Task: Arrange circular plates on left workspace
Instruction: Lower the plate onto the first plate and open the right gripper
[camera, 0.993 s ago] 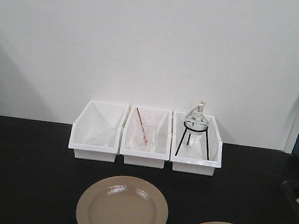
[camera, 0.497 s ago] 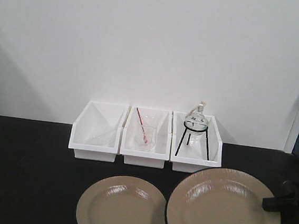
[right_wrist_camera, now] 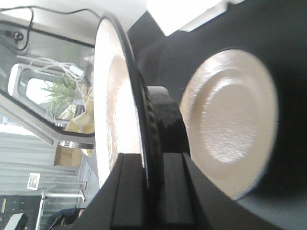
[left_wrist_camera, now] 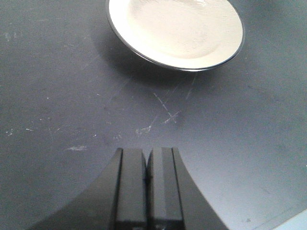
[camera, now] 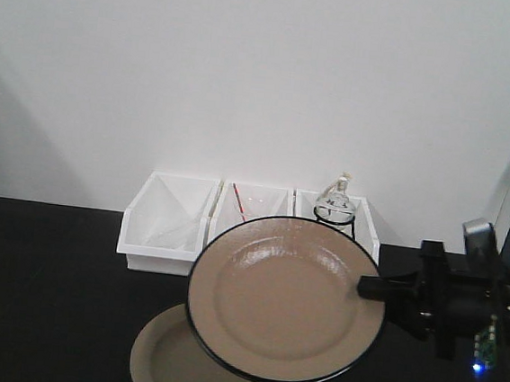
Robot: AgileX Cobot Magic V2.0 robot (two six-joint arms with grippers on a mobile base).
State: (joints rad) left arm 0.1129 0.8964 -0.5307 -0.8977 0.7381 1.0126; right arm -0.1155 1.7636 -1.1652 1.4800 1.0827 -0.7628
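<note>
A tan circular plate (camera: 285, 300) with a dark rim hangs in the air, tilted to face the front camera, and my right gripper (camera: 368, 288) is shut on its right edge. The right wrist view shows this plate (right_wrist_camera: 112, 96) edge-on, its rim pinched in the gripper (right_wrist_camera: 153, 160). A second matching plate (camera: 166, 363) lies flat on the black countertop (camera: 37, 296), partly hidden behind the raised one; it also shows in the right wrist view (right_wrist_camera: 230, 120). My left gripper (left_wrist_camera: 146, 153) is shut and empty, low over the counter, short of the lying plate (left_wrist_camera: 175, 28).
Three white bins line the back wall: left bin (camera: 166, 223), middle bin (camera: 254, 198) half hidden by the raised plate, right bin (camera: 368, 236) holding a glass flask on a black tripod (camera: 335, 203). The right arm (camera: 452, 300) reaches in from the right.
The right gripper has lifted its plate from low at the right, carried it up and leftward, and tilted it; it now overlaps the lying plate and hides the middle bin.
</note>
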